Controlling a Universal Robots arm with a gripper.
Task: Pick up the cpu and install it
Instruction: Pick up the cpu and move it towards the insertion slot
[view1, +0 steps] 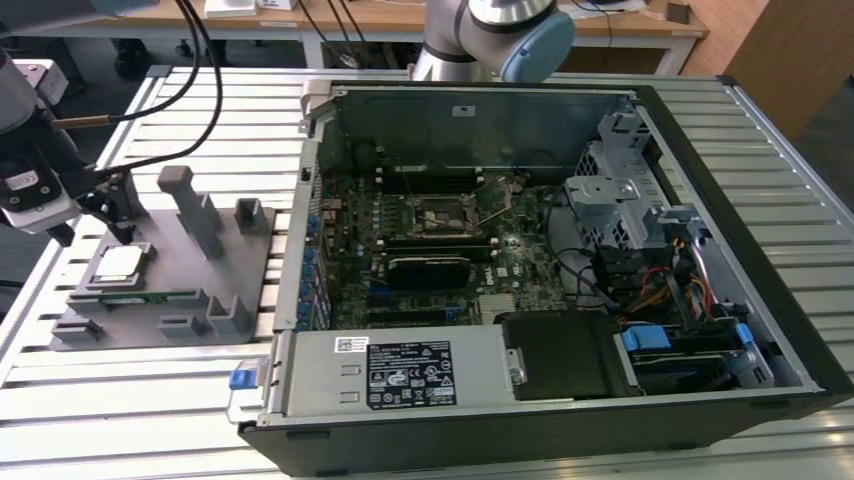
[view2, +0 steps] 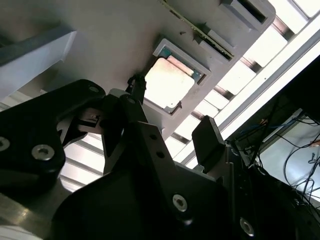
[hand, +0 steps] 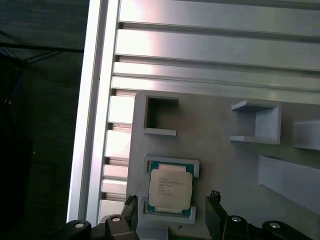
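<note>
Your black two-finger gripper (hand: 172, 199) hangs part open and empty, a finger on either side of the small square silver-lidded, green-edged cpu (hand: 170, 188). The chip lies flat in its nest on the grey plastic fixture plate (view1: 167, 262). That plate sits at the exterior view's left, beside the open black computer case (view1: 534, 440). The fingertips seem just clear of the chip, though that's hard to judge.

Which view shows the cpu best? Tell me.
The first wrist view: the cpu faces the camera, lid and green edge whole. The second wrist view catches it slanted; the exterior view has it distant, at the exterior view's left.
</note>
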